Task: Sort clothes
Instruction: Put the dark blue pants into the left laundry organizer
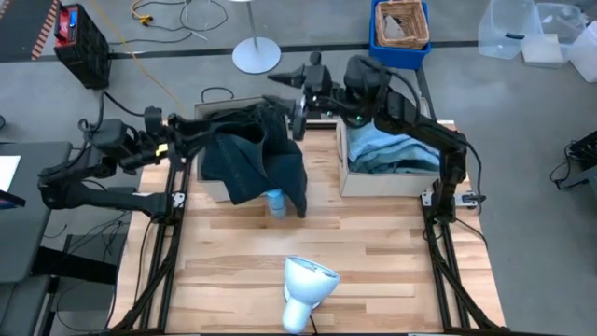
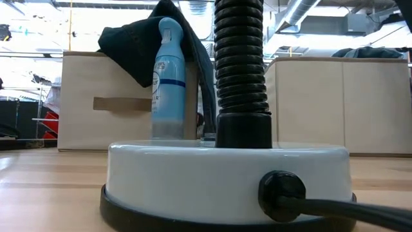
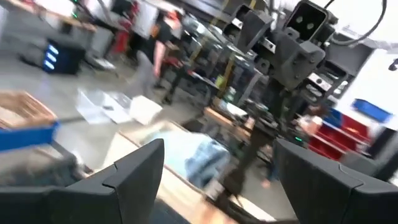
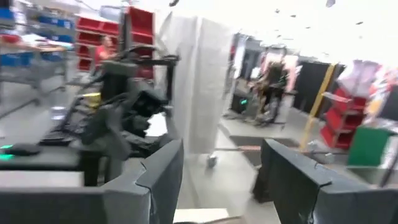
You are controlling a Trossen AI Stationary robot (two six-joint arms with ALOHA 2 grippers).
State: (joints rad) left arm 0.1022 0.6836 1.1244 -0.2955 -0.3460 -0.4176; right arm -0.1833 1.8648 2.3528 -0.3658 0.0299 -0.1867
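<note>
Dark garment draped over the left beige box, blue clothes in the right box, both arms raised at the back of the surface.

High view: the dark teal-black fabric garment (image 1: 254, 157) hangs over the front wall of the left beige fabric box (image 1: 213, 189), its hem beside the small pale-blue spray bottle (image 1: 275, 202) on the wooden slatted surface (image 1: 373, 252); the muted grey-blue clothes (image 1: 392, 149) lie inside the right beige fabric box (image 1: 382, 182). The left gripper (image 1: 177, 126) sits at the left box's back corner, the right gripper (image 1: 298, 103) above the garment's far edge; a white lamp (image 1: 306, 285) stands near the front. Low view: the bottle's label print is too small to read. Left wrist view: jaws wide, holding nothing. Right wrist view: jaws apart, empty.
</note>
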